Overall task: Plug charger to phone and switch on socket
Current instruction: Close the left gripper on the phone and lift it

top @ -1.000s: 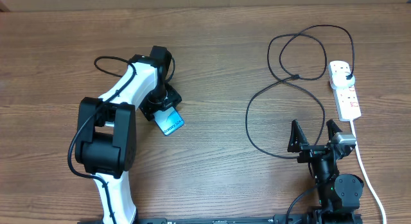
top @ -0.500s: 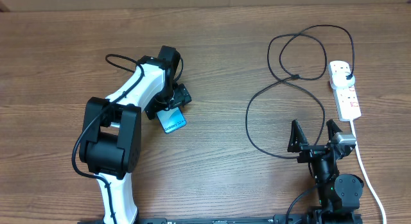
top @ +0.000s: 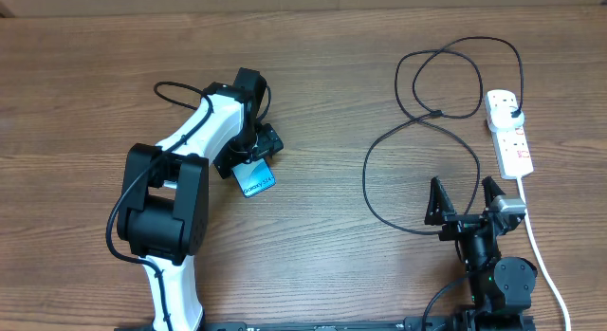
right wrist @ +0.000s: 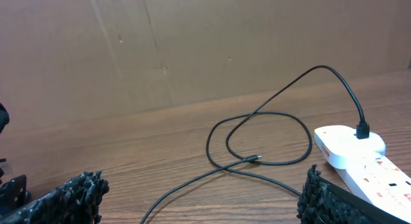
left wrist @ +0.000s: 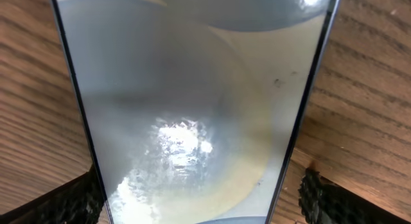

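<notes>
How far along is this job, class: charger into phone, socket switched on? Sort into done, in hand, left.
Done: the black plug of the charger sits in the socket. In hand: the left gripper is open around the phone, which lies on the table. Left: the small tip lies loose on the table, far from the phone; the right gripper is open; the switch state cannot be read.

Brown wood-grain worktop (top: 313, 103) under soft, even light, backed by a plain tan wall (right wrist: 192, 51).
Ahead of the right hand (right wrist: 202, 185), the worktop runs to the wall, a flat cardboard-coloured surface with faint creases and a few small marks, standing upright at the far edge. Around the left hand (top: 252, 160), the grain runs side to side in long bands, and shadows are faint.
</notes>
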